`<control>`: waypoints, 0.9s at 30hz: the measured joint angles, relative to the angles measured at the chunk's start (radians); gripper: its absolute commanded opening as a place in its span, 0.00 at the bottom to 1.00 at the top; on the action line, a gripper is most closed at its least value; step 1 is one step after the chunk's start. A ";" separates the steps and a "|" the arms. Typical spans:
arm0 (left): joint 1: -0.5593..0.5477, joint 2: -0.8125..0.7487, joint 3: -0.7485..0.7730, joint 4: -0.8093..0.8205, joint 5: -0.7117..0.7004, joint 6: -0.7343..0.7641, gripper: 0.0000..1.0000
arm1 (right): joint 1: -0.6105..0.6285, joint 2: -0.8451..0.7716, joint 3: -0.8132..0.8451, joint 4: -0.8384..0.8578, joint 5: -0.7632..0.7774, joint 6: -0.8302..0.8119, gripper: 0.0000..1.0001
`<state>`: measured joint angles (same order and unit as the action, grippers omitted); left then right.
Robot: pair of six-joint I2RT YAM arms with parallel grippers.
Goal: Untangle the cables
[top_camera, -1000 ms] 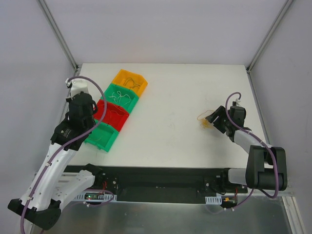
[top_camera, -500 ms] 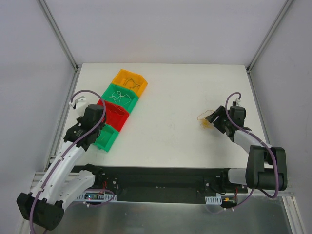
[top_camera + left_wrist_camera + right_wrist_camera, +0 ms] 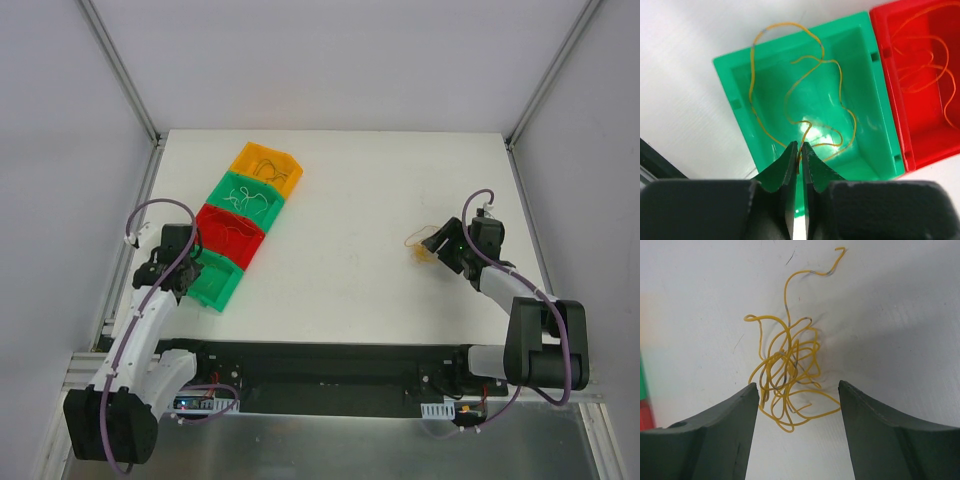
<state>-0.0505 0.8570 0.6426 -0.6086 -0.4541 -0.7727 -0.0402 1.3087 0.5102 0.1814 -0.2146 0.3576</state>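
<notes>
Right wrist view: my right hand (image 3: 797, 385) stood open around the cables (image 3: 785, 365), mid-frame. They looked light, springy and snag-prone, best pinched at the free upper end. My left hand (image 3: 799, 147) gripped one strand (image 3: 786, 105).

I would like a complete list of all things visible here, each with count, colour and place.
Orange plastic bin: one, far end of the diagonal row, table's left.
Green plastic bins: two, second and nearest in the row.
Red plastic bin: one, third in the row.
Loose yellow wire: one, in the nearest green bin.
Other thin wires: some in each further bin, count unclear.
Clump of thin yellow wires: one, table's right.
White table: one.
Left fingers: dark, shut on the loose yellow wire.
Right fingers: dark, open around the clump.
</notes>
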 measured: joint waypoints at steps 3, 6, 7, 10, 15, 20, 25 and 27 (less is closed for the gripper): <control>0.006 0.018 -0.004 0.010 0.040 0.002 0.54 | 0.000 0.000 0.000 0.000 0.000 0.000 0.68; 0.006 0.016 -0.004 0.028 0.062 0.001 0.87 | 0.001 0.000 0.000 0.000 0.000 0.000 0.68; 0.006 0.011 -0.004 0.031 0.064 -0.002 0.92 | 0.003 0.001 0.000 0.000 0.000 0.000 0.68; 0.006 -0.021 -0.001 0.041 0.080 0.003 0.96 | 0.009 0.010 0.000 0.001 -0.001 -0.003 0.68; 0.006 -0.066 0.056 0.045 0.113 0.014 0.83 | 0.028 0.025 0.001 0.000 -0.002 -0.005 0.68; 0.006 -0.093 0.084 0.153 0.311 0.086 0.72 | 0.041 0.033 0.011 0.000 -0.010 -0.016 0.63; -0.094 0.011 0.079 0.368 0.590 0.134 0.71 | 0.086 0.097 0.058 0.013 -0.079 -0.032 0.51; -0.210 0.108 0.089 0.431 0.644 0.156 0.65 | 0.121 0.124 0.080 0.021 -0.119 -0.042 0.40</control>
<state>-0.2607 0.9646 0.7319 -0.1772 0.1898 -0.6167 0.0811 1.4330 0.5900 0.2020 -0.3332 0.3153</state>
